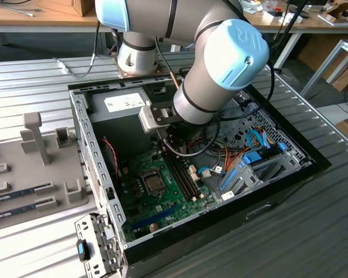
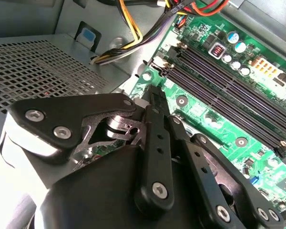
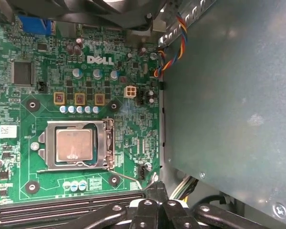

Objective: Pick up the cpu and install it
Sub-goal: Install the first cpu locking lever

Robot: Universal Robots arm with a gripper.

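The cpu [image 3: 75, 144], a silver square, lies flat in the motherboard socket with a metal frame around it; in the exterior view it shows as a dark square [image 1: 154, 184] mid-board. My gripper [image 3: 157, 187] hangs above the board beside the socket, near the memory slots [image 3: 62, 205], its black fingertips pressed together with nothing between them. The second wrist view shows the same shut fingers [image 2: 152, 95] over the green board edge. In the exterior view the arm's wrist [image 1: 191, 98] hangs over the open case and covers only part of the gripper.
The computer case [image 1: 93, 145] lies open on a metal table. Coloured cables [image 1: 220, 156] and a blue drive bracket [image 1: 252, 157] fill the exterior view's right side. A grey tray [image 1: 29, 174] with memory sticks sits at the left. A grey metal wall [image 3: 229, 95] borders the board.
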